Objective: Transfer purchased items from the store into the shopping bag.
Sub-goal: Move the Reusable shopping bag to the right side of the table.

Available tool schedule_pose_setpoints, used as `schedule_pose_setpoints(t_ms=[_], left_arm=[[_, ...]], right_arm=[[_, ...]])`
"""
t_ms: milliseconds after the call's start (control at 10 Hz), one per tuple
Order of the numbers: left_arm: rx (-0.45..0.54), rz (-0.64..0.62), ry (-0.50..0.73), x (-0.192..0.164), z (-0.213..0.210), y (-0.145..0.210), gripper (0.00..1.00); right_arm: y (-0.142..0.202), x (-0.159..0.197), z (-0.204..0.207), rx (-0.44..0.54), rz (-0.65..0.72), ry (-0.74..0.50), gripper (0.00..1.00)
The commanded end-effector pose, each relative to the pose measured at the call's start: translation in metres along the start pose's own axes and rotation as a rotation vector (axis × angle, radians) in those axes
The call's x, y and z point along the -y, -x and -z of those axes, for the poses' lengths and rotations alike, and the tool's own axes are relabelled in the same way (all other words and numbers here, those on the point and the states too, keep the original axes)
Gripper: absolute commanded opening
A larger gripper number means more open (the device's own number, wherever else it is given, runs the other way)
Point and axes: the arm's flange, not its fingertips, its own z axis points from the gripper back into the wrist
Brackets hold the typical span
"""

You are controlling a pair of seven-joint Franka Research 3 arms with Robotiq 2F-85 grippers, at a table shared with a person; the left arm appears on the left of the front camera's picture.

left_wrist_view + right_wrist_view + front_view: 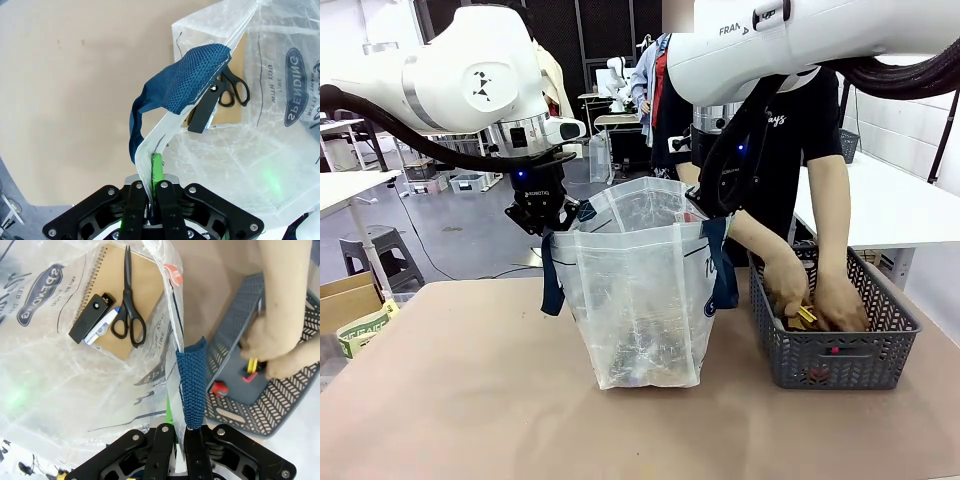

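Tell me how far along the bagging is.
Done: a notebook and scissors lie in the shopping bag. In hand: left end effector and right end effector pinch its rim open while the person's hands dig in the grey basket. Left: small items there.

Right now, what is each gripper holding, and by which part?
Both hold the shopping bag by its top rim: left gripper beside one navy handle, right gripper at the opposite handle.

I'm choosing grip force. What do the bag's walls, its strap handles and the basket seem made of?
The shopping bag: thin translucent plastic film, probably; crinkled, glossy, contents show through. The strap handles: navy woven webbing, likely fabric; mesh texture visible. The basket: dark grey rigid moulded plastic, apparently; matte lattice walls.
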Motion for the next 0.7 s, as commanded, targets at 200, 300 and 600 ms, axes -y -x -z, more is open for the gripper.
schedule_pose_setpoints(t_ms=[200,300,600], left_arm=[[0.006,-0.003,0.001,-0.0016,-0.0032,0.0003,0.0],[0.006,-0.003,0.001,-0.0016,-0.0032,0.0003,0.0],[0.006,-0.003,0.001,-0.0016,-0.0032,0.0003,0.0]], right_arm=[[0.0,0.0009,-0.003,0.007,-0.001,0.002,0.0],[0.0,0.0009,-0.003,0.007,-0.001,0.002,0.0],[0.0,0.0009,-0.003,0.007,-0.001,0.002,0.0]])
